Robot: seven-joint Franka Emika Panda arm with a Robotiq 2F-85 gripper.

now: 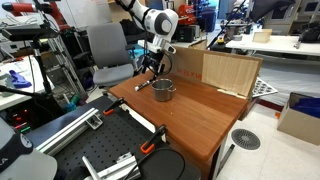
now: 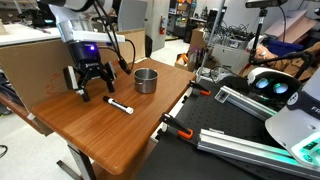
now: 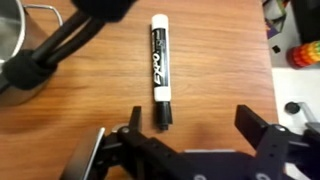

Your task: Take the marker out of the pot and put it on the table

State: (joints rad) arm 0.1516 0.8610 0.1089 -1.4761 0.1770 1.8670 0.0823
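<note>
At the bottom edge of the wrist view, closest to the lens, the black gripper (image 3: 190,130) shows its two jaws spread wide, pinching nothing. Just above them, in the centre of the frame, the marker (image 3: 158,70) lies flat on the reddish-brown table (image 3: 225,70). Its barrel is black with white lettering, and its dark end points down toward the gap between the jaws. It is out of the pot (image 3: 14,45), whose shiny curved wall fills the upper left corner, apart from the marker.

In an exterior view the marker (image 2: 120,106) lies left of centre, below and left of the pot (image 2: 146,80). The gripper (image 2: 90,88) hangs low over the wood further left. The pot's open mouth looks empty, though its floor is not fully visible.

The placing seems done. What remains, I judge, is a clean retreat: rise straight up with the jaws wide, so no finger brushes the round barrel and sets it rolling.
</note>
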